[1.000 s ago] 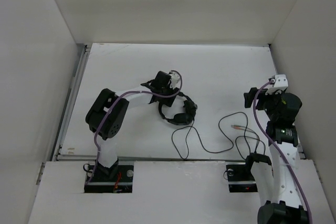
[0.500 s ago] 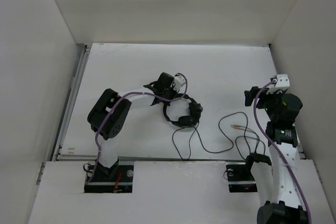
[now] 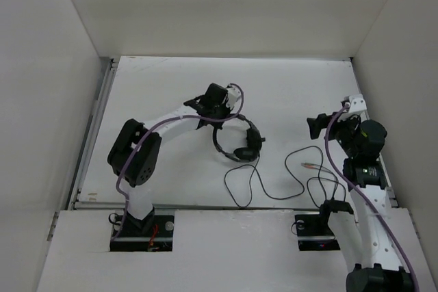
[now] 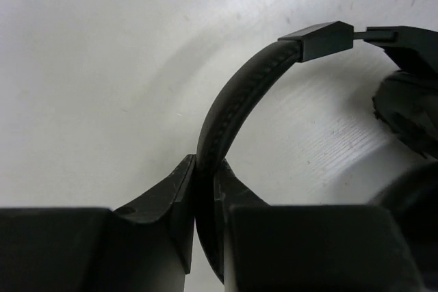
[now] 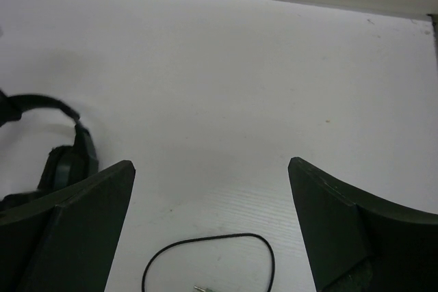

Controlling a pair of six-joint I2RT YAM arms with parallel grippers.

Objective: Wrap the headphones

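**Spotter:** Your left pincer [image 4: 205, 169] is pressed together on the headband [image 4: 236, 97] of the headphones [image 3: 236, 143]. Both fingers squeeze the padded strip edge-on, and the band arches up and away from the fingertips.

**Booth:** And where is the rest of the set?

**Spotter:** One earcup [image 4: 407, 111] shows off to that pincer's right in its wrist view, just past the headband's slider. From above, the headphones sit just on the near side of the left pincer. You can't tell from here whether the cups touch the tabletop [image 3: 294, 94].

**Booth:** The cable?

**Spotter:** The cable [image 3: 254, 184] trails from the cups away from the left pincer. It loops loosely across the tabletop, then runs over toward your right pincer [image 5: 211, 165]. The reddish plug [image 3: 309, 165] lies flat between the two pincers, much nearer the right one and apart from it.

**Booth:** What is the right one doing?

**Spotter:** It's spread wide and pinching nothing, with both fingers well apart above the tabletop. In its own view a loop of cable lies below, between the fingers. The headphones sit well off to its left, with one cup and a stretch of band showing past the left finger.
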